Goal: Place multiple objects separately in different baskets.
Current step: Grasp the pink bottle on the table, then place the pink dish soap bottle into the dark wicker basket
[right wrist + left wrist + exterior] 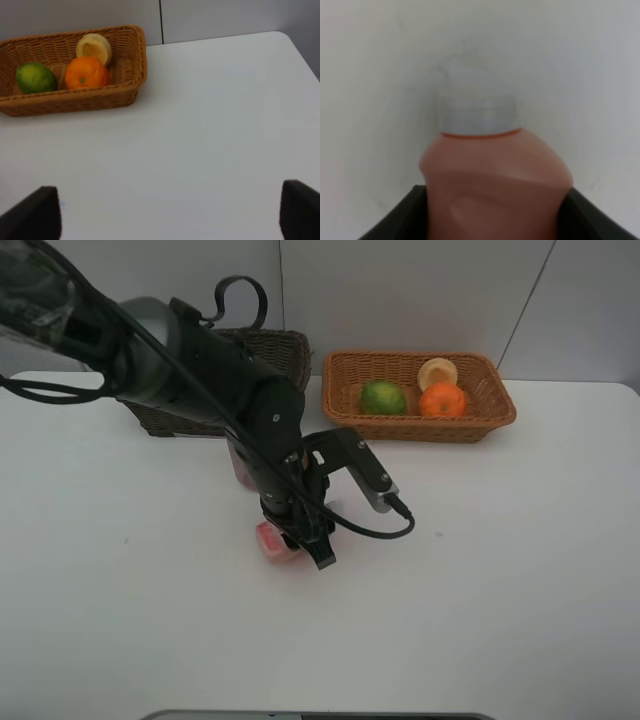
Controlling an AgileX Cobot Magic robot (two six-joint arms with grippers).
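So the pink bottle (495, 185) sits wedged right between the two dark fingers (395, 220), touching both, its pale cap (477, 112) poking out past them over the white table (370, 75).

Bare table (520, 570) lies open on the right; the left arm (190, 380) overhangs the dark basket (285, 350).

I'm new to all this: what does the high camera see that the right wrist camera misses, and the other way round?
Only the high view shows the left arm, with the left gripper down around a pink bottle on the white table, and a dark brown basket behind the arm. Only the right wrist view shows the right gripper, its jaws open with nothing between them. Both show the tan basket holding a green citrus, an orange and a yellowish round fruit.
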